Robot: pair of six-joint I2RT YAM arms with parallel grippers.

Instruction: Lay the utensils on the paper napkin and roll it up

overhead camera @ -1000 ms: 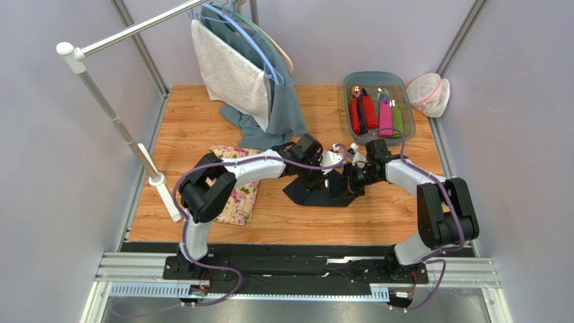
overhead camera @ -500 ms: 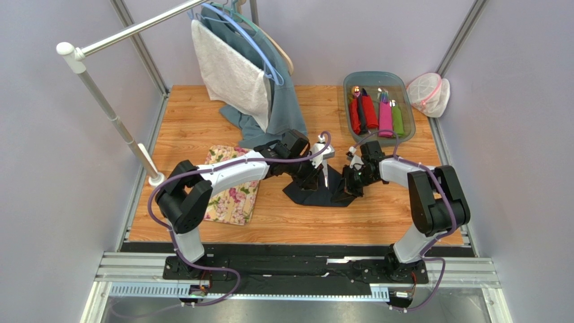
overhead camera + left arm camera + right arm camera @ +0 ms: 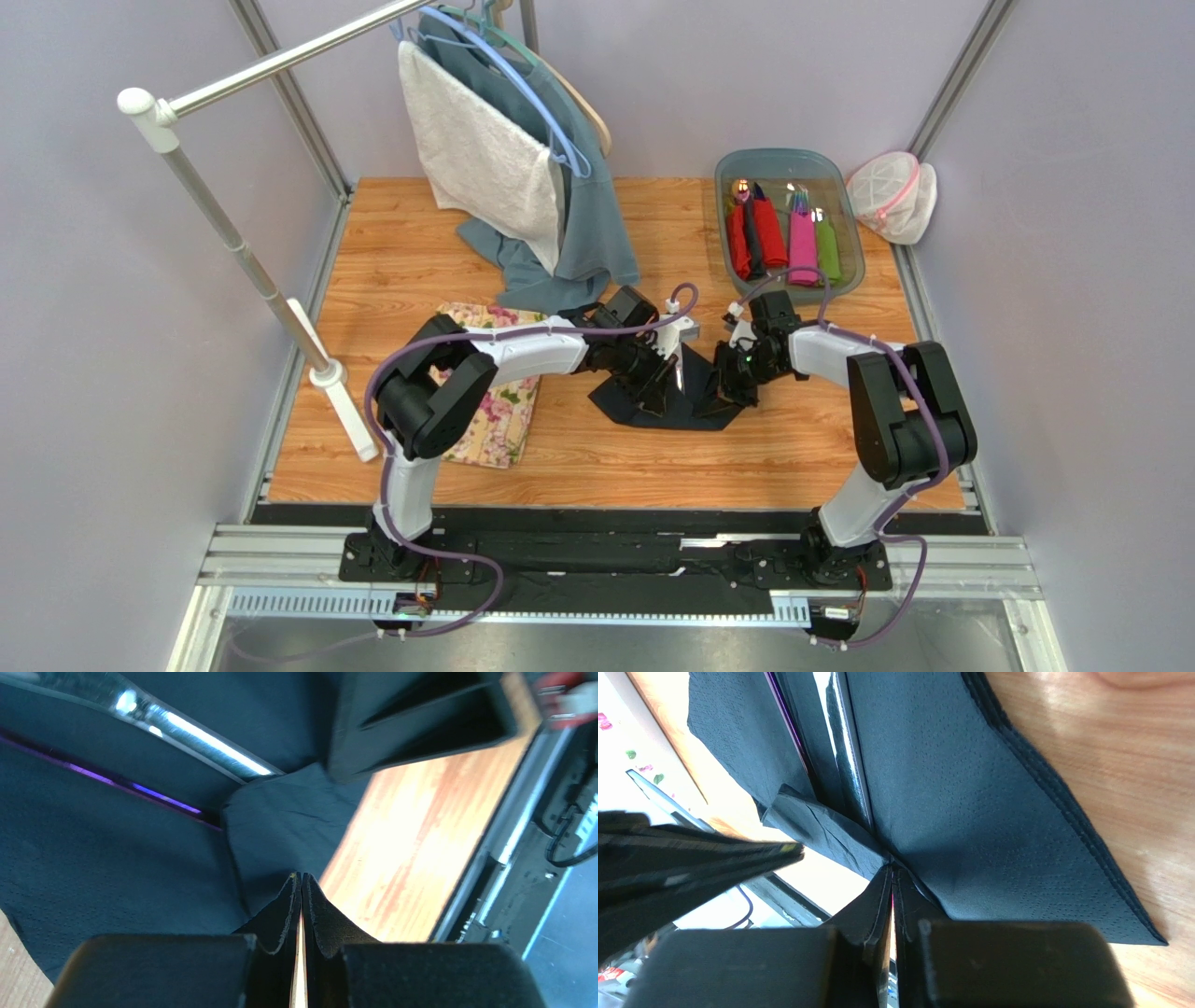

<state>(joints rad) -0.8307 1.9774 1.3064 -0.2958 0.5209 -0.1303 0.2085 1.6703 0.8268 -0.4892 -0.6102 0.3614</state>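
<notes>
Right at the tips, the left gripper (image 3: 300,899) has its fingers pressed together on a raised flap of the paper napkin (image 3: 105,868). The right gripper (image 3: 891,899) is likewise closed, its tips meeting a crumpled fold of the same sheet. The paper between the pads is too thin to see clearly, so each pinch seems likely rather than certain. The two grippers face each other tip to tip, close together.

Just past the flap, a silver utensil (image 3: 203,742) and a purple-tinted utensil (image 3: 119,785) lie side by side on the napkin, partly tucked under its fold. The napkin lies on the wooden table (image 3: 421,280), and from above the grippers partly cover its left and right sides. Near it on the left lies a floral mat (image 3: 498,413), partly hidden by the left arm.

Behind hang a white towel (image 3: 470,147) and a teal garment (image 3: 601,224) on a rack. At the far right a clear bin (image 3: 718,175) holds red, pink and green rolls, with a mesh bag (image 3: 892,193) beside it.
</notes>
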